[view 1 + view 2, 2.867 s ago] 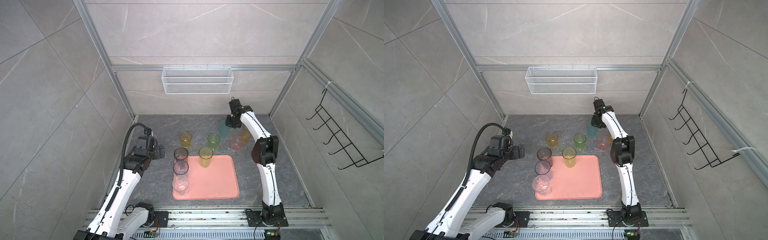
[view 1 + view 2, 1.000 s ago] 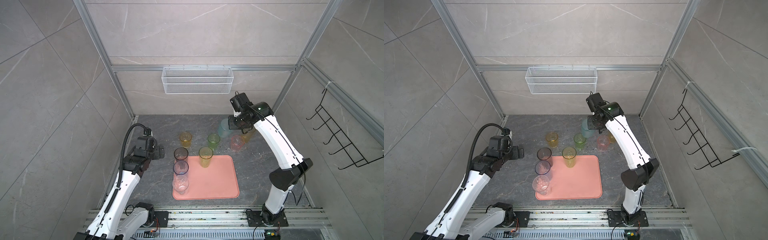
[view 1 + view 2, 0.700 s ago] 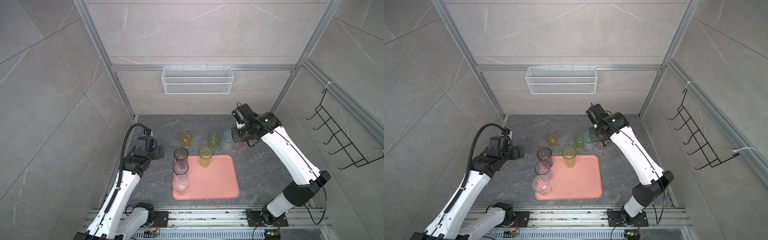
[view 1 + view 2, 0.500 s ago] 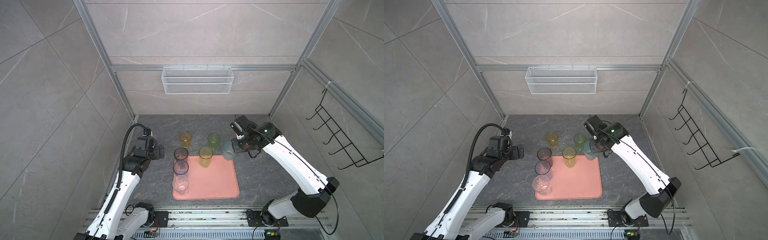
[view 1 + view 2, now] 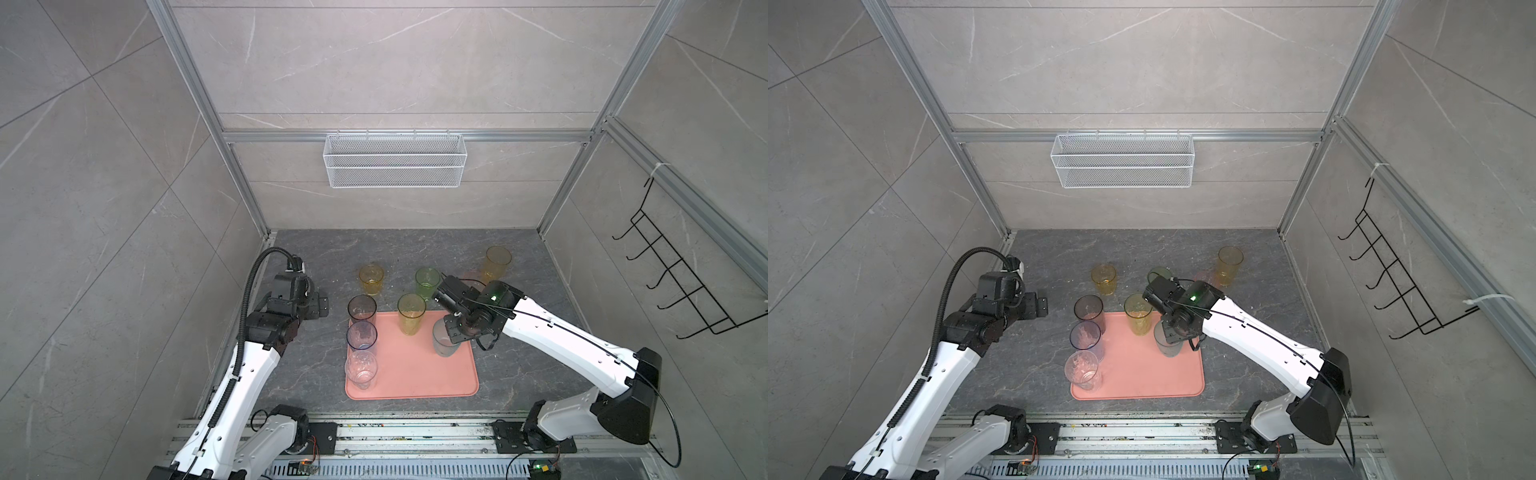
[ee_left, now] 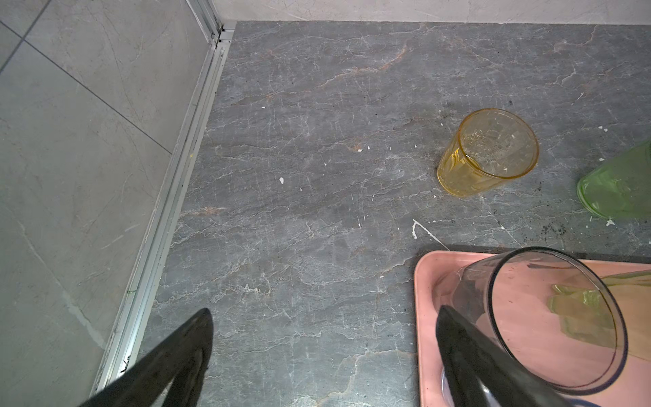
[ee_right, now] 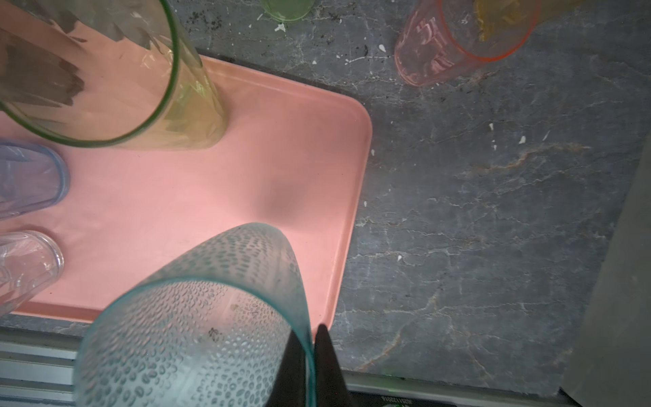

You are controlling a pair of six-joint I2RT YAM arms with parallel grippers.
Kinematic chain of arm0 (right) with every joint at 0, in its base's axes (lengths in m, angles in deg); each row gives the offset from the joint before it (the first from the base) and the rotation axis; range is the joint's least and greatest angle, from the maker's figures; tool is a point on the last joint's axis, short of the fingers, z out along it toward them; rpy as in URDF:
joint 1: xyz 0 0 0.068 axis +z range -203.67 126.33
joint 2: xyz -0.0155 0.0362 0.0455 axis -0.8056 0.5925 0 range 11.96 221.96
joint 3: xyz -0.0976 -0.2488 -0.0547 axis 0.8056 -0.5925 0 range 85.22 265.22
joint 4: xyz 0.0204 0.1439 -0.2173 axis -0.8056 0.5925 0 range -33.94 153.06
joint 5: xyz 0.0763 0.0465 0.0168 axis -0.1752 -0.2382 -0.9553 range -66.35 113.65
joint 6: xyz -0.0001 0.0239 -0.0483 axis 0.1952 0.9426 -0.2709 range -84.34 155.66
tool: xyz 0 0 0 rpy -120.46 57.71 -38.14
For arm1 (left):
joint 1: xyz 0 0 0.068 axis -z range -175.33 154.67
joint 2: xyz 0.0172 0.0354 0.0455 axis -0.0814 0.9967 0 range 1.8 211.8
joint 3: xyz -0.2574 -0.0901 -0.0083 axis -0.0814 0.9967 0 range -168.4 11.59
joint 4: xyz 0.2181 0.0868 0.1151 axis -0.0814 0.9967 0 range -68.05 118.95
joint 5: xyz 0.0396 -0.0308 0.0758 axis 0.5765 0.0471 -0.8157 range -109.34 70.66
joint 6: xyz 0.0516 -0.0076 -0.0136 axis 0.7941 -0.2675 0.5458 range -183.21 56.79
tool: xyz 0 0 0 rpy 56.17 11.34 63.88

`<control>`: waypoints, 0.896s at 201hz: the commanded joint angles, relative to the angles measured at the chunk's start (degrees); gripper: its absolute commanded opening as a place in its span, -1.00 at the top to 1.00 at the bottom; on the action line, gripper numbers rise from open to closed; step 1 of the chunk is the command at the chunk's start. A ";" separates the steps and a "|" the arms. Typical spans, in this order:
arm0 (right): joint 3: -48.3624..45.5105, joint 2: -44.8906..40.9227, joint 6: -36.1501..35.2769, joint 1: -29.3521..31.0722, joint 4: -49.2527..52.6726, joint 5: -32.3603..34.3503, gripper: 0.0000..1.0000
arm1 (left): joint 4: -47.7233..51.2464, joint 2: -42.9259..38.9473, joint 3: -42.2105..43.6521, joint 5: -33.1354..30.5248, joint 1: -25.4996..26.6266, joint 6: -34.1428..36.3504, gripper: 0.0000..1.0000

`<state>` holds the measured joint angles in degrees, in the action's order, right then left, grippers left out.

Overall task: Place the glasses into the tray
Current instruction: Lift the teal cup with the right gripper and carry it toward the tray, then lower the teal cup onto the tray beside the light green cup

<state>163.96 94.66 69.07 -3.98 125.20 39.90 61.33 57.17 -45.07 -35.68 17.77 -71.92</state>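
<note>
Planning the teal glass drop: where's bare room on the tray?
Free: tray centre and near-right corner, from clear glass to right rim. Crowded: left edge with smoky glass, blue glass, clear glass; yellow-green glass at far edge.

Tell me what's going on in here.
The right tool is shut on the rim of the teal glass, holding it over the right side of the pink tray. The grey, blue, clear and yellow-green glasses stand on the tray; amber, green, pink and orange wait on the table. The left tool is open and empty.

tray (image 5: 411,374) centre open, glasses (image 5: 361,336) crowd left edge
</note>
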 commanded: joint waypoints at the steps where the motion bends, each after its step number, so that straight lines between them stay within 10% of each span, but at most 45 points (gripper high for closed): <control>1: -1.72 -0.68 3.49 1.18 -4.51 -0.21 1.00 | 0.01 -0.29 -1.08 -0.08 -0.35 0.91 -0.97; 180: -5.42 8.65 5.87 4.57 -15.87 -4.47 1.00 | 0.09 -0.08 -1.09 0.00 -0.36 0.96 -0.98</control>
<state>158.97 102.11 73.61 0.18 110.95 35.88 61.35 57.28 -45.07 -35.68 17.75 -71.92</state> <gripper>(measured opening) 0.060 0.987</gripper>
